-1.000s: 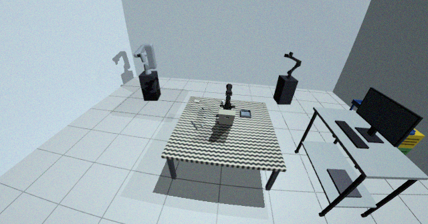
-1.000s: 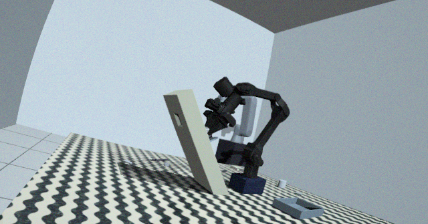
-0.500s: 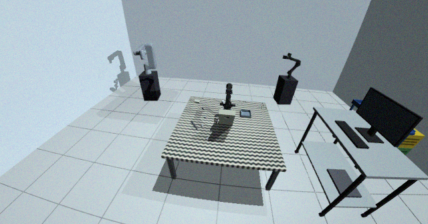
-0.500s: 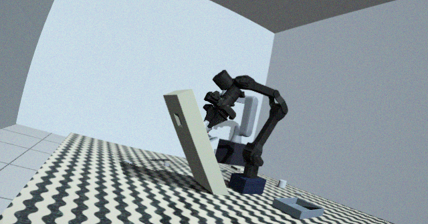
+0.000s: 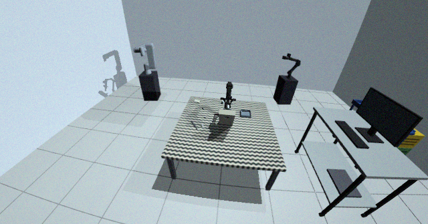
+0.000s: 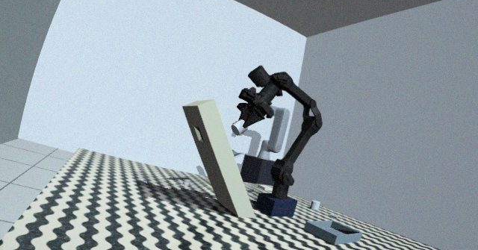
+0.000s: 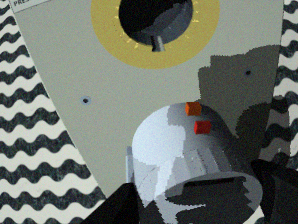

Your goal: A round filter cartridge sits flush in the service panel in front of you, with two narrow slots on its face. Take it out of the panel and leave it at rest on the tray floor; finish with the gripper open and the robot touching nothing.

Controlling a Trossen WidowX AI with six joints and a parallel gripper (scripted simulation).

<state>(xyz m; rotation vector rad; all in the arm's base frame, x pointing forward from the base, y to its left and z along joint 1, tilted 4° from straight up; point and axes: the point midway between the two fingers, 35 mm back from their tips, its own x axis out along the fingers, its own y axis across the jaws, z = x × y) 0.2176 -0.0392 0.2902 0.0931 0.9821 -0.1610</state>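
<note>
The claw (image 5: 227, 106) (image 6: 243, 123) (image 7: 197, 187) stood partly open, its fingers closed on the sides of the cartridge (image 6: 238, 127) (image 7: 192, 150), one at each side. The cartridge was out of the panel (image 5: 227, 117) (image 6: 224, 160) (image 7: 60, 60), held in the air on the arm's side of it, apart from its face and tilted. A dark slot (image 7: 215, 182) showed on the cartridge's near end, and an orange tab (image 7: 193, 108) and a red tab (image 7: 202, 127) stood out on its side. Above the cartridge in the wrist view, the panel's round hole (image 7: 155, 20) lay dark inside a yellow ring (image 7: 106, 30), with a screw (image 7: 85, 100) to the image left below it and patchy shadow on the panel toward the image right. The panel leaned with its top away from the arm (image 6: 311, 119). Behind the panel's foot, on the arm's side, the arm rose from a blue base (image 6: 277, 207). The tray (image 5: 241, 114) (image 6: 321, 233) sat on the table (image 5: 247, 150) (image 6: 56, 205) (image 7: 30, 130) near the panel, toward the robot's left, with the cartridge well apart from it. Farther from the panel than the base, a small white cylinder (image 6: 315, 204) stood upright.
</note>
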